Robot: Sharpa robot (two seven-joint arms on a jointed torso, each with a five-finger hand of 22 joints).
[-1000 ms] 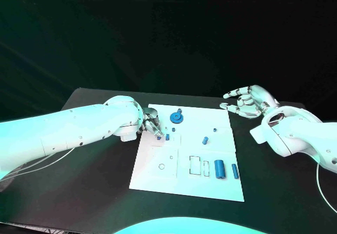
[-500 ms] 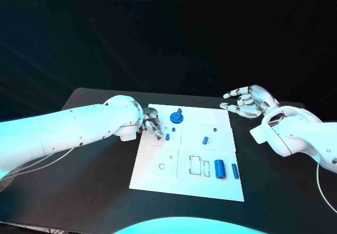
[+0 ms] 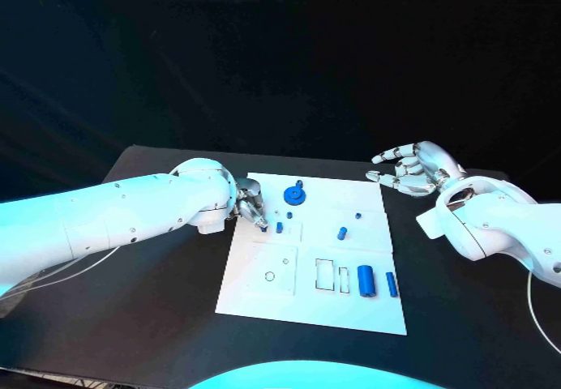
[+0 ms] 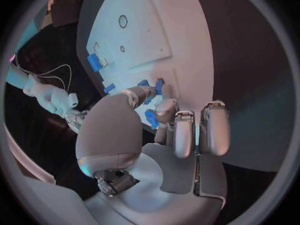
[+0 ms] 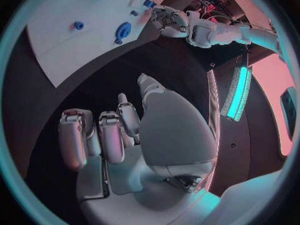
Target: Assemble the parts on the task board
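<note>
Almost nothing is changed since a second ago: the left hand [image 3: 249, 206] stays at the task board's [image 3: 306, 284] nine o'clock edge, fingers [image 4: 156, 88] pinching a small blue part [image 4: 159, 86]; the right hand [image 3: 409, 168] hangs released, so insertion seems pending.

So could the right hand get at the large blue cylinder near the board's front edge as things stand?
Probably yes: the right hand hovers empty off the task board's far corner, and nothing stands between it and the large blue cylinder.

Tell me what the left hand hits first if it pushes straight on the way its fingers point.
Probably the small blue parts just beyond the left hand, on the task board; whether a fingertip already touches one is unclear.
</note>
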